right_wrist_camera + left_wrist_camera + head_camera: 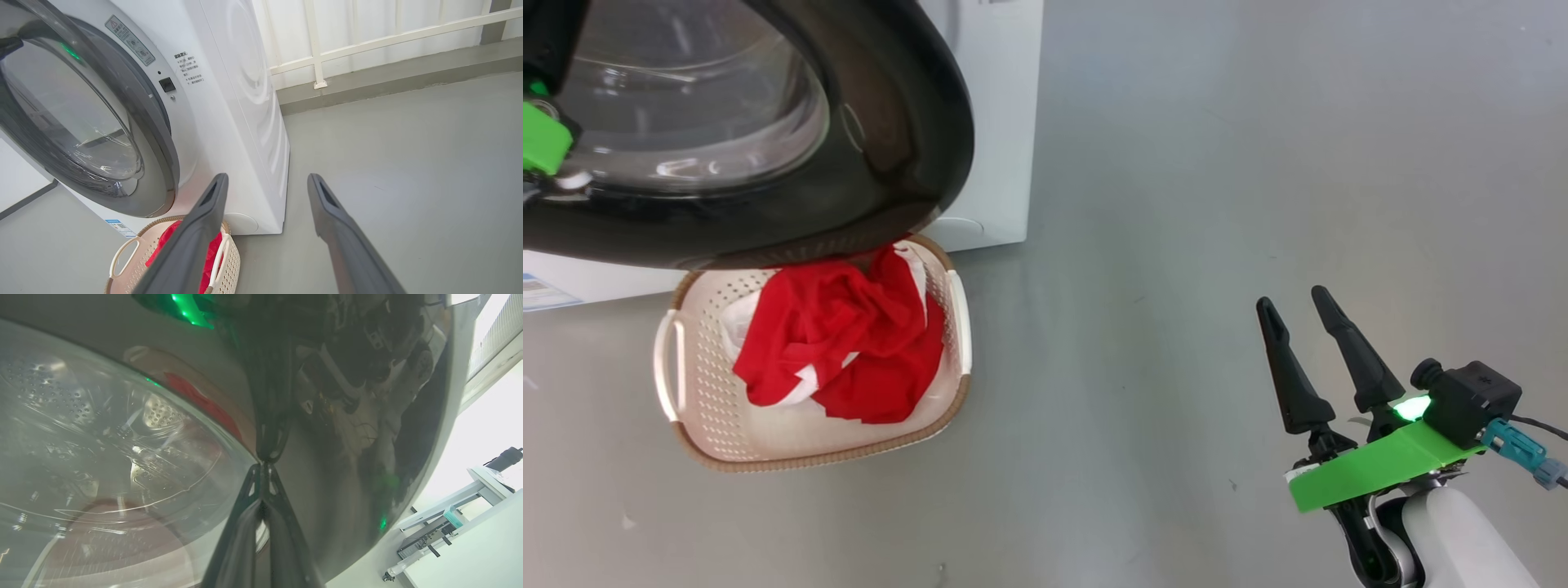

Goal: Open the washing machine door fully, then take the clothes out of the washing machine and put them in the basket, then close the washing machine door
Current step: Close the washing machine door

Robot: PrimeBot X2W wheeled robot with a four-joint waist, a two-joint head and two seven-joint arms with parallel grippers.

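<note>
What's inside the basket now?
Red clothes with a white piece among them lie in the basket. The black rim of the door overhangs its far end, hiding that part, and the clothes cover much of its base.

A grey floor (408, 163) is lying under the right gripper (267, 176); ahead of it a white railing (367, 45) is running along the wall (429, 16).

The clothes (849, 343) lie in the basket (698, 384), on the floor (1217, 204) before the washing machine (996, 122), partly under the door (890, 122).
</note>
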